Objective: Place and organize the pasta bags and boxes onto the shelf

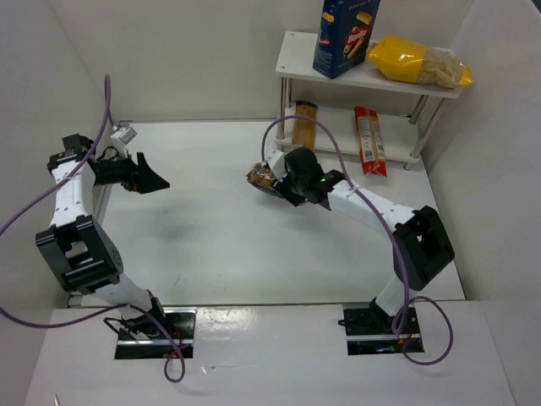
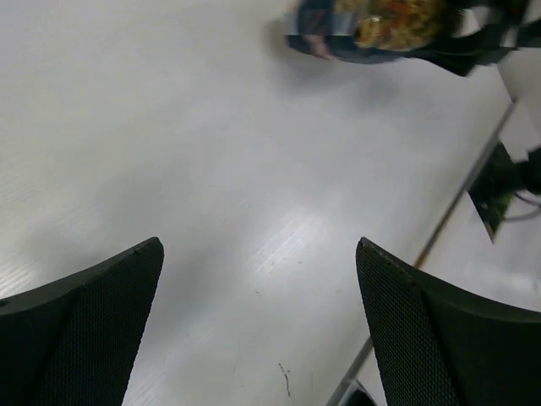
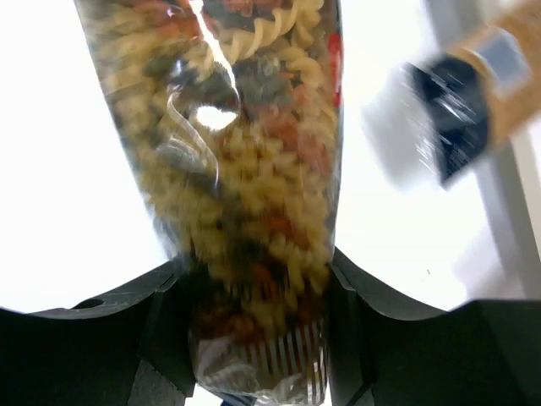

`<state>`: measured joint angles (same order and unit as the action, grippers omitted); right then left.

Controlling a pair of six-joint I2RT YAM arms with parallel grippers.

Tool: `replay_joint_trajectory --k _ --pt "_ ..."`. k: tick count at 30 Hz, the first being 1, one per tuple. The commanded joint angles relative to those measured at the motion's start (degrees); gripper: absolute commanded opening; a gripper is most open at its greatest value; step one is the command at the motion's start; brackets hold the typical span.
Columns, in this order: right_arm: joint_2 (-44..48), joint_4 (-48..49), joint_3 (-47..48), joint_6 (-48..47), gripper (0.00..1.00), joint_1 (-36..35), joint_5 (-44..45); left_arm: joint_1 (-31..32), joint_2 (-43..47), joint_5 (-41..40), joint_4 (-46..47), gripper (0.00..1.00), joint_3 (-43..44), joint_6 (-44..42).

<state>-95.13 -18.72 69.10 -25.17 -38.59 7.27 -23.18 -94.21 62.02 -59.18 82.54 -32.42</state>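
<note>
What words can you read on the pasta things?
"Barilla": red oval logo on the blue box; its smaller print is too small to read.
Red pack: print too small to read.
Orange pack, yellow bag, held bag: nothing readable.

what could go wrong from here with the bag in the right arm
1. The right jaws pinch the bag near one end, with the rest sticking out free. The slick film may slip or swing in transit.
2. The shelf is crowded: blue box and yellow bag on top, orange pack and red pack below. Pushing the bag in could topple the upright box or snag a board edge.
</note>
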Motion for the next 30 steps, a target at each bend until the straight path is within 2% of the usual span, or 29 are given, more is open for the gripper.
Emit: replay_joint_trajectory --k 1,4,11,14,20,25,30 --pt "9.17 0.36 2.62 1.7 0.0 3.24 -10.14 -3.01 6.31 -2.58 3.97 1.0 -4.55 4.02" --pt "12.59 -1.84 2.62 1.01 0.0 5.53 -11.93 -3.63 12.28 -8.46 8.72 1.0 -9.31 6.58" --pt "19.54 -4.47 0.33 1.7 0.0 11.16 -17.36 -4.15 30.37 -14.98 19.01 1.0 -22.77 12.3" --pt "22.18 -6.23 0.33 1.7 0.0 12.48 -20.09 -4.85 35.22 -18.41 20.76 1.0 -26.28 13.96" --pt "25.43 -6.25 2.35 2.4 0.0 17.05 -20.71 -7.32 38.57 -21.58 22.62 1.0 -28.67 15.73" --pt "26.57 -2.64 1.13 6.27 0.0 18.11 -10.12 -8.46 40.42 -24.84 23.84 1.0 -30.07 15.73" --pt "26.58 1.04 0.07 4.34 0.0 18.11 -0.95 -9.69 41.04 -24.84 24.46 1.0 -30.6 15.73"
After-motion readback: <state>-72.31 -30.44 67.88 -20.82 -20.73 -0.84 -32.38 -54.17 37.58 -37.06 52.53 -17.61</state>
